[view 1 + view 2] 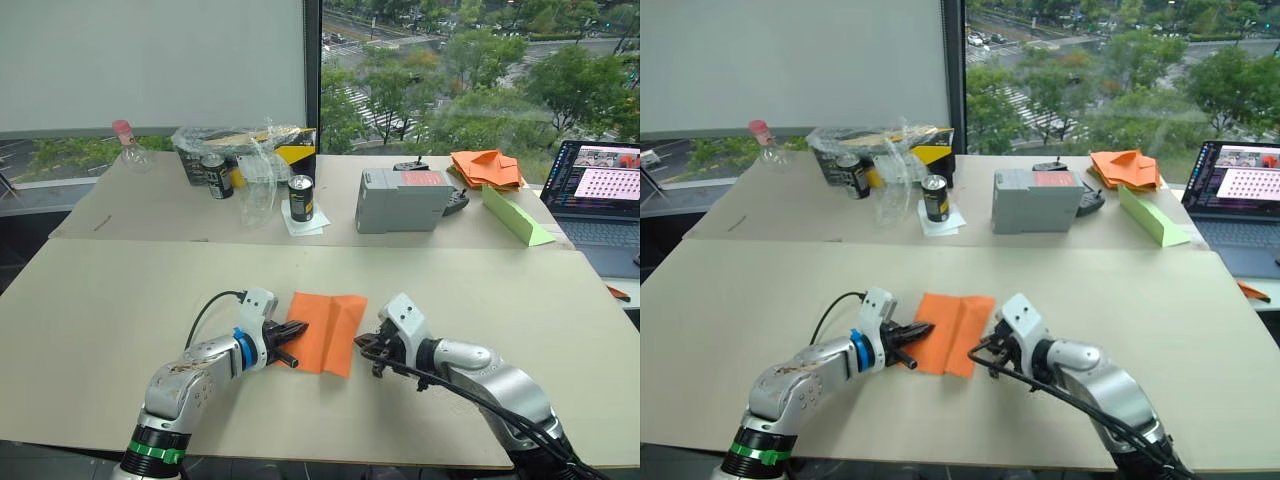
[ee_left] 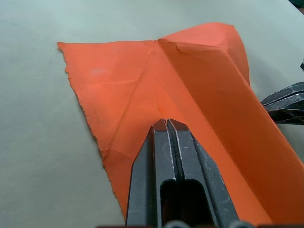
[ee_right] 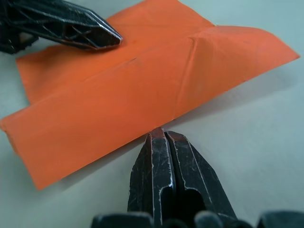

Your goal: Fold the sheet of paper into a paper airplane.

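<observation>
Closed left fingers on sheet of paper.

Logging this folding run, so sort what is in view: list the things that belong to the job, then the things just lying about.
Job:
- sheet of paper, orange, partly folded, on the near table
- left gripper, shut, tips on the paper
- right gripper, shut, at the paper's right edge

Lying about, far table:
- heap of orange paper pieces
- green paper wedge
- grey box
- two cans
- laptop
</observation>
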Action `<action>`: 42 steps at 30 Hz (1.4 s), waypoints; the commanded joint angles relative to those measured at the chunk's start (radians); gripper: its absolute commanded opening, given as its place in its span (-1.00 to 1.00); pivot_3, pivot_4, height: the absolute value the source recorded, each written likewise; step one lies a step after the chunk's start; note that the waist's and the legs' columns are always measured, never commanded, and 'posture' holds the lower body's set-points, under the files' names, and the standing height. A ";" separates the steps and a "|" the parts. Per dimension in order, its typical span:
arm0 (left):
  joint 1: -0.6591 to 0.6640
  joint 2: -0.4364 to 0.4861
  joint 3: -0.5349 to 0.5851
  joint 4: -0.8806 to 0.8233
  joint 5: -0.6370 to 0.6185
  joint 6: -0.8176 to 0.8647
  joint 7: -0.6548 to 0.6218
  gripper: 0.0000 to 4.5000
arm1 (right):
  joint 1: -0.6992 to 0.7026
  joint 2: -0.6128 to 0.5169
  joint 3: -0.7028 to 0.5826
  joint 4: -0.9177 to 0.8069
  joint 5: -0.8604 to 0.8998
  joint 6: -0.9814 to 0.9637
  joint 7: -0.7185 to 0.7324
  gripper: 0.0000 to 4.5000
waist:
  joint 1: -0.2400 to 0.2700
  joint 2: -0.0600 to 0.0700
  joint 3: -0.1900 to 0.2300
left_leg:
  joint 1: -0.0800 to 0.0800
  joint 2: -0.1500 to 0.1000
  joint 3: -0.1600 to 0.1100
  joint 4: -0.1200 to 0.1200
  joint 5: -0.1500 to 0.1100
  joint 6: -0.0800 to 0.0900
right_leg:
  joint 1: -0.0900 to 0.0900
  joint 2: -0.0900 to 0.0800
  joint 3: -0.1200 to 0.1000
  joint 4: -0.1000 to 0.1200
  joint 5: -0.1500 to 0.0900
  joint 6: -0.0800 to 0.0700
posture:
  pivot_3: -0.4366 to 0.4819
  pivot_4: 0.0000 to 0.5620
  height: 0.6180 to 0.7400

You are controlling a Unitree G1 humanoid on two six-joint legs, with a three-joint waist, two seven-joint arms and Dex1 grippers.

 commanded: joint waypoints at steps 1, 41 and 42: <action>0.000 -0.001 0.010 -0.014 0.007 -0.016 -0.001 -1.00 | -0.027 0.028 -0.063 -0.019 0.063 0.023 -0.005 -1.00 | 0.000 0.000 0.000 | 0.000 0.000 0.000 0.000 0.000 0.000 | 0.000 0.000 0.000 0.000 0.000 0.000 | -0.05 -0.47 1.00; 0.016 -0.004 0.031 -0.024 0.011 -0.014 0.010 -1.00 | -0.210 0.197 0.088 0.218 0.021 -0.121 -0.029 -1.00 | -0.003 0.000 0.000 | 0.000 0.000 -0.001 0.000 0.000 0.000 | -0.001 0.000 0.000 0.001 0.000 0.000 | -0.05 -0.47 1.00; 0.017 -0.003 0.033 -0.026 0.010 -0.013 0.012 -1.00 | -0.216 0.194 0.101 0.231 0.006 -0.126 -0.029 -1.00 | -0.003 0.000 0.000 | 0.000 0.000 -0.001 0.000 0.000 0.000 | -0.001 0.000 0.000 0.001 0.000 0.000 | -0.05 -0.47 1.00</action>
